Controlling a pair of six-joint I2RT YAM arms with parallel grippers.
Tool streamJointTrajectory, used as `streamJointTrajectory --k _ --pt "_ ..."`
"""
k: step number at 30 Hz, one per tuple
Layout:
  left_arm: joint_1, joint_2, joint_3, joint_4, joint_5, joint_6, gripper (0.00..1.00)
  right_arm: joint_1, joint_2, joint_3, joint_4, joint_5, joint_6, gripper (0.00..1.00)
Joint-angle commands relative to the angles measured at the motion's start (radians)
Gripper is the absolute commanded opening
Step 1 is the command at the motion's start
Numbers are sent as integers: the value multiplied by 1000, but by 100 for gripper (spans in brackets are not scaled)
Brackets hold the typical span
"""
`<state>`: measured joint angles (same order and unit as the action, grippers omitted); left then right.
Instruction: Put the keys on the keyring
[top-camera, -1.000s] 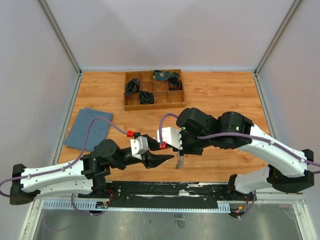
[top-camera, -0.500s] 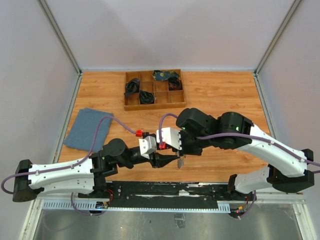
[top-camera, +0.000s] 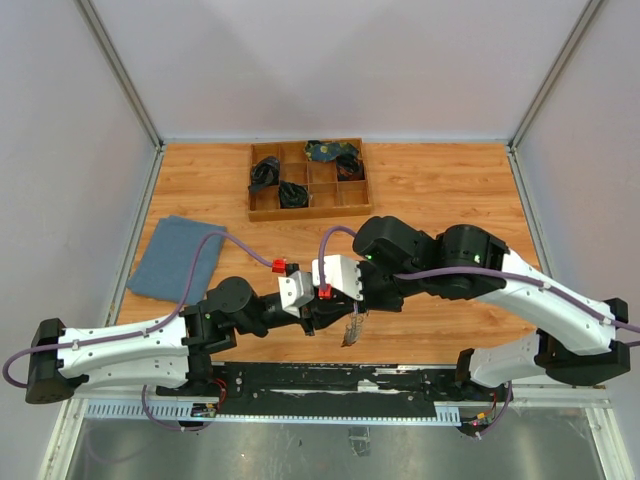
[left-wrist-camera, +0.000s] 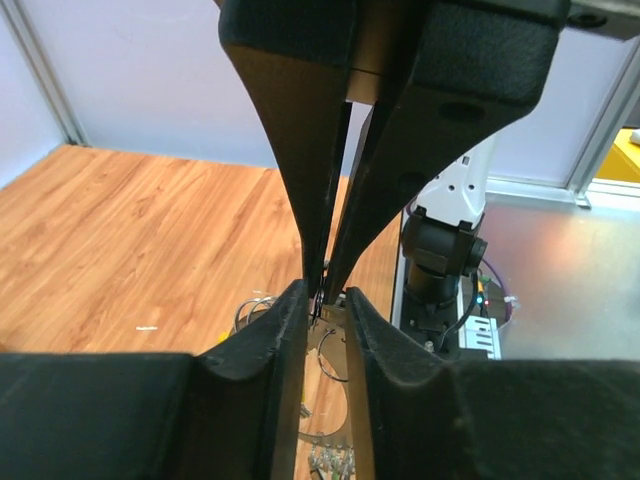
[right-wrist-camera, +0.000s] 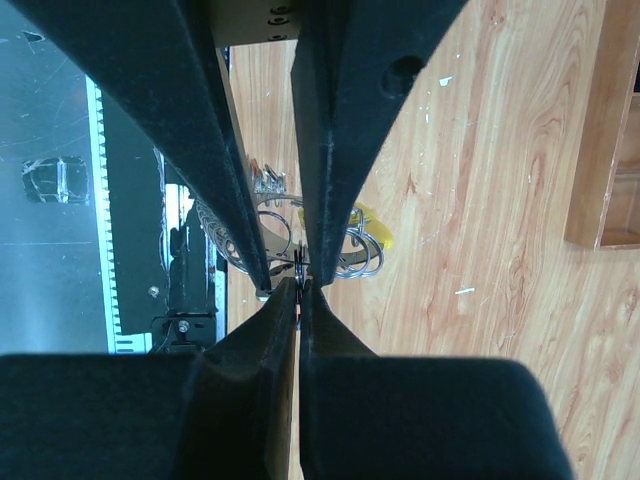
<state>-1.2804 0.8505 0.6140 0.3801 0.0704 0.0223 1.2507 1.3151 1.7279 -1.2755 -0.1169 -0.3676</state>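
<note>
Both grippers meet tip to tip above the near table edge. My right gripper (top-camera: 346, 304) (right-wrist-camera: 300, 285) is shut on a thin loop of the keyring (right-wrist-camera: 366, 252), whose yellow piece (right-wrist-camera: 372, 225) hangs just beyond. The keys (top-camera: 352, 333) (right-wrist-camera: 222, 232) fan out below as a silvery bunch. My left gripper (top-camera: 324, 318) (left-wrist-camera: 327, 308) faces it, jaws drawn in narrow around a flat key blade. A thin dark ring (left-wrist-camera: 320, 355) shows in the gap. The contact point is mostly hidden by the fingers.
A wooden compartment tray (top-camera: 262, 212) with dark items sits at the back. A blue cloth (top-camera: 175, 257) lies at the left. The black rail (top-camera: 320, 385) runs along the near edge, just under the hanging keys. The right arm's base (left-wrist-camera: 440, 260) stands at the near right corner.
My left gripper moved right up to the right gripper and narrowed its jaws. The hanging keys swung slightly lower and left. The right arm stayed put.
</note>
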Motion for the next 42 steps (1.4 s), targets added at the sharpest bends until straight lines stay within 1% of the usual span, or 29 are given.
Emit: streamJointTrajectory --k 1,3,4,7,9,13,17,20,22,23,26,29,32,37,42 --pt "0 6 15 24 -17 -1 30 19 -30 14 35 -18 6 0" --pt "-1 7 15 22 -16 -1 30 19 -33 13 37 -19 5 0" --pt "-1 8 16 22 -17 -1 26 19 -32 12 38 -19 5 0" --pt "0 10 21 17 -18 -1 7 19 -34 9 41 -19 4 0" --pt "-1 9 23 15 -21 0 1 19 -34 6 43 -17 4 0" --pt "0 -2 20 20 -20 1 1 19 -45 1 50 -5 5 1" --pt "0 -33 -1 47 -15 2 0 19 -97 -25 99 15 7 17" --pt "-1 -70 -33 94 -15 -6 0 19 -175 -82 185 19 8 22" --pt "0 -94 -55 115 -6 -6 0 19 -241 -143 277 15 10 27" --pt "0 -107 -62 120 -1 -6 1 19 -282 -200 334 12 17 28" --pt "0 -145 -88 137 13 -8 0 19 -415 -363 569 -17 58 32" --pt "0 -184 -119 175 21 -16 0 18 -526 -516 815 -65 127 33" --pt "0 -214 -145 215 28 -22 0 18 -589 -630 1004 -97 185 33" --pt "0 -236 -158 237 47 -21 1 18 -616 -706 1108 -138 242 33" --pt "-1 -239 -160 246 47 -21 1 10 -583 -697 1093 -195 275 32"
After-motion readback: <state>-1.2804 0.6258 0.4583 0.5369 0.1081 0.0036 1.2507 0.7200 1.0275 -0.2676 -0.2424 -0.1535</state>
